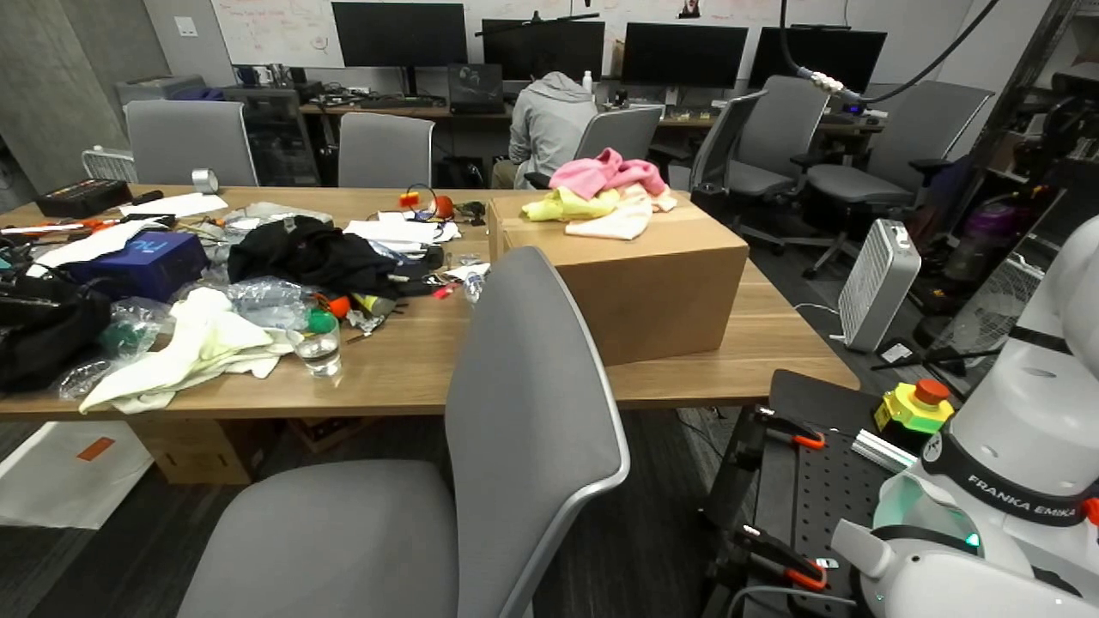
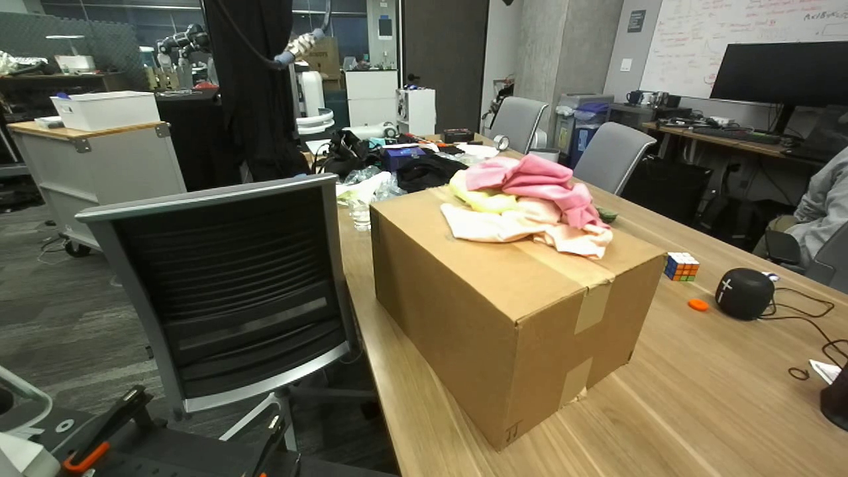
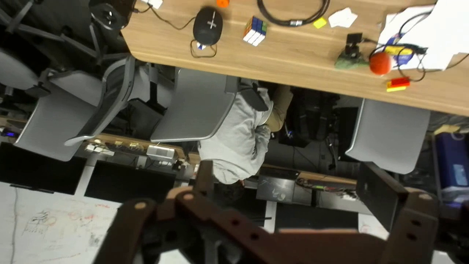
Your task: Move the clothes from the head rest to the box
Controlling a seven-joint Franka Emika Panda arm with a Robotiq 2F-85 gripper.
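In an exterior view the clothes [image 1: 605, 193] lie in a loose heap on top of the box [image 1: 670, 309], the pink garment [image 1: 606, 173] uppermost. In an exterior view the head rest [image 2: 207, 196] carries no cloth, and the peach garment [image 2: 507, 227] lies partly beneath the pink. In the wrist view the gripper [image 3: 292, 183] stands wide apart and holds nothing. I judge the placing is done; now it should withdraw high and slowly, without brushing the clothes

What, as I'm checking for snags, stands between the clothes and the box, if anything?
Nothing visible: the clothes already lie piled on the box, in both exterior views. Only its closed, taped top separates them from the inside.
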